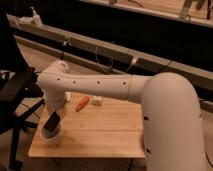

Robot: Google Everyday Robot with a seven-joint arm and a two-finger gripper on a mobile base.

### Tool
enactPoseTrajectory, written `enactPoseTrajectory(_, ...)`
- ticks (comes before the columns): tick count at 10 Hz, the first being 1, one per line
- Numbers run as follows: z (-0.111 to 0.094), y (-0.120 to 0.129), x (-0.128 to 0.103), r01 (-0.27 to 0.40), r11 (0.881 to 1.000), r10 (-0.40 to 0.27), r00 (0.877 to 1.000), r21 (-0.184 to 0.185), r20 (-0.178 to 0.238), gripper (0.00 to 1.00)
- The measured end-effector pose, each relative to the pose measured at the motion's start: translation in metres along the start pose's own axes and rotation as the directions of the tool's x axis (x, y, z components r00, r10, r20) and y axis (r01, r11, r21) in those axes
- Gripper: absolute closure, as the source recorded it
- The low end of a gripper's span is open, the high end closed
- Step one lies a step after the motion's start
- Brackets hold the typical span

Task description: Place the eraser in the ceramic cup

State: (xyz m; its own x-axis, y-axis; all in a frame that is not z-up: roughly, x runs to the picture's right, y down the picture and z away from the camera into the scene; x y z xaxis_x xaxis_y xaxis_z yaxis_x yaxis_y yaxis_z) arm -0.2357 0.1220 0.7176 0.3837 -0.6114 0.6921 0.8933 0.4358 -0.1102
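Gripper (51, 124) hangs at ceramic cup's (54, 138) mouth, hiding its inside.

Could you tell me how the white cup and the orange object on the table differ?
The cup is white and round; the orange object is long and slim. The cup stands near the table's front edge, while the orange object lies nearer the back edge. The gripper hangs right over the cup; the orange object lies clear of it. Both rest on the table.
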Motion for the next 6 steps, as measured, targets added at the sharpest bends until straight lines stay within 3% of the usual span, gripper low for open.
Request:
enactPoseTrajectory(2,0.002,-0.005,-0.006,0.009,1.000,-0.009,1.000,-0.020,-0.009,0.26)
enactPoseTrajectory(6,0.004,-0.008,-0.016,0.018,0.999,-0.018,1.000,-0.031,-0.016,0.26)
